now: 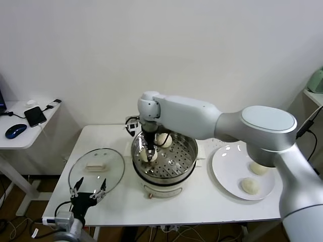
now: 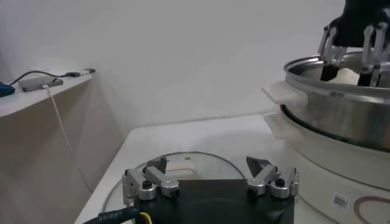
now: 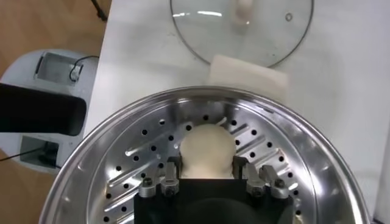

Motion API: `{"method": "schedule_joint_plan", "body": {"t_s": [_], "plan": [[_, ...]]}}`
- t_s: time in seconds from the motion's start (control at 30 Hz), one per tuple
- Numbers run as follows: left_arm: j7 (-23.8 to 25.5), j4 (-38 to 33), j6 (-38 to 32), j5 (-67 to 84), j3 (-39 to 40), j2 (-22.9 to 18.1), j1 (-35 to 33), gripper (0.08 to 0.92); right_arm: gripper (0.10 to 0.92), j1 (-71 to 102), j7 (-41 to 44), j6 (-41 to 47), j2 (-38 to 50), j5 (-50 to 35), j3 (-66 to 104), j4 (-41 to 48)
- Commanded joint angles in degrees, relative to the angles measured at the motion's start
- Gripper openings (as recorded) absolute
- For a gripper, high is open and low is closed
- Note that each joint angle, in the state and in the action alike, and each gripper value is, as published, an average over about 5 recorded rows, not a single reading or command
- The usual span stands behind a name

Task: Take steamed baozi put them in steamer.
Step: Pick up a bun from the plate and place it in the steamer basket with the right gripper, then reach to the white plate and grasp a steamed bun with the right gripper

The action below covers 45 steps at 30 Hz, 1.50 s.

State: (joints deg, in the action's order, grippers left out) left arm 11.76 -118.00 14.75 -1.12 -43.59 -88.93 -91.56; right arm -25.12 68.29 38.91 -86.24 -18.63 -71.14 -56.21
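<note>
Glossy white-and-silver right arm (image 1: pixel 212 121); black grippers with metal, screw-studded jaws

Premises present as an office or laboratory room fitted out for a cooking trial, not a working kitchen. A plain white counter (image 1: pixel 101 146) stands against a bare white wall (image 1: pixel 161 45), bearing an electric steamer (image 1: pixel 164 162), glass lid (image 1: pixel 97 169) and white plate (image 1: pixel 224 169). Adjacent side desk (image 1: pixel 20 137) holds a computer mouse (image 1: pixel 15 130) and a cabled phone (image 1: pixel 35 116). Wood-tone floor with loose cables beneath.
</note>
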Motion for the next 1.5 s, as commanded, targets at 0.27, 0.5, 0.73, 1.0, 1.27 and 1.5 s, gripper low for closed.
{"method": "schedule_joint_plan", "body": {"t_s": [0.27, 0.5, 0.73, 1.0, 1.27, 1.5], "plan": [[0.06, -0.55, 0.19, -0.14, 0.31, -0.4, -0.19, 0.823, 0.816, -2.75, -0.55, 0.74, 4.67, 0.8, 2.6, -5.21], [0.26, -1.46, 0.51, -0.17, 0.23, -0.49, -0.81, 0.823, 0.823, -7.33, 4.5, -2.75, 18.2, 0.25, 7.15, -14.85], [0.48, -1.5, 0.9, 0.04, -0.22, -0.39, -1.33, 0.823, 0.823, -8.31, 8.88, -4.91, 36.19, 1.58, 11.24, -26.54], [0.62, -1.37, 1.05, 0.64, -0.35, -0.64, -1.85, 0.823, 0.823, -4.47, 12.89, -12.14, 53.07, 10.9, 12.05, -33.57], [0.55, -1.17, 0.67, 0.81, 0.12, -1.42, -2.17, 0.823, 0.823, 10.53, 13.4, -21.64, 60.19, 20.88, 19.86, -33.14], [0.6, -1.12, 0.65, 1.19, 0.09, -1.62, -2.84, 0.823, 0.823, 26.13, 14.89, -25.51, 58.74, 29.12, 32.09, -29.54]]}}
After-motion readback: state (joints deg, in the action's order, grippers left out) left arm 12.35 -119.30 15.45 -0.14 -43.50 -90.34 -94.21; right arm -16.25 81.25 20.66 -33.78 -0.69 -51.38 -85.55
